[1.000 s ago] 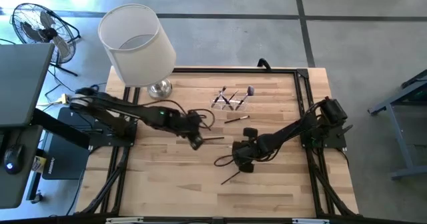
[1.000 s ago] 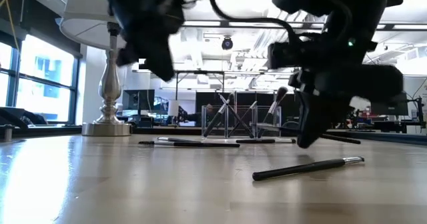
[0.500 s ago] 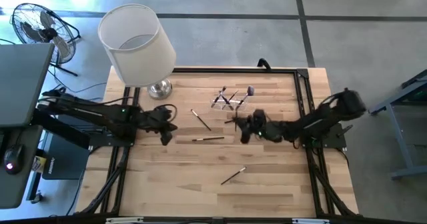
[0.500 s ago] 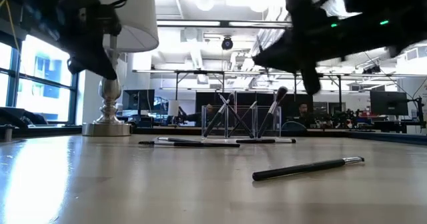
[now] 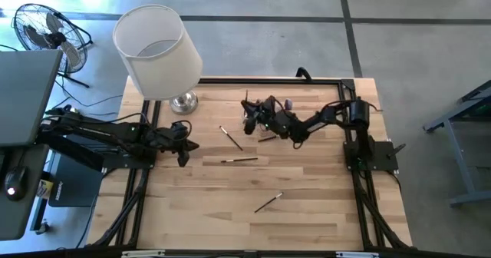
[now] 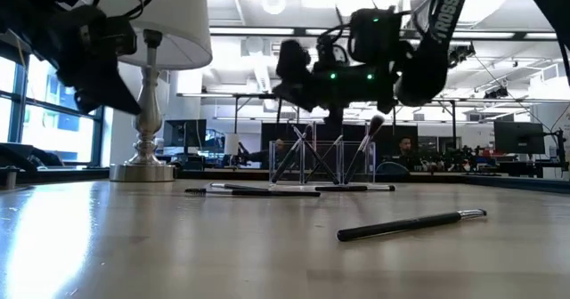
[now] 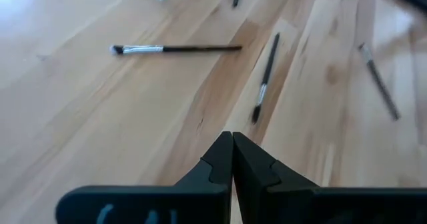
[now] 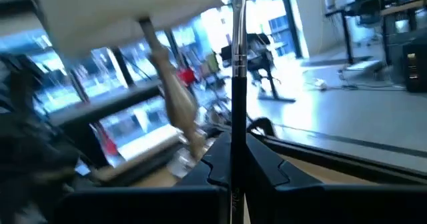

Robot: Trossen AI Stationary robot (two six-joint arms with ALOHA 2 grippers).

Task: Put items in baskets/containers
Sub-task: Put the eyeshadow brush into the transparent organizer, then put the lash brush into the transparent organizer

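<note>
The clear holder stands at the table's far middle with several brushes in it, one with a fluffy head. My right gripper hovers about level at the holder's left side, shut on a slim brush. My left gripper is shut on nothing and drawn back near the table's left edge. Loose brushes lie flat on the wood: two at the middle, one beside the holder, and one toward the near edge. My right gripper pinches the brush's dark handle between its two fingers. The silver ferrule stands out past the fingers. The brush is lifted clear of the table, above the holder's level.
A lamp with a big white shade and a silver foot stands at the far left corner. A black frame runs along the table's edges. Bare wood lies across the near half.
My right gripper has risen from the table's middle and gone toward the far edge up to the holder, tipping from pointing down to about level, with the brush in it. My left gripper has drawn back from the middle toward the left edge.
</note>
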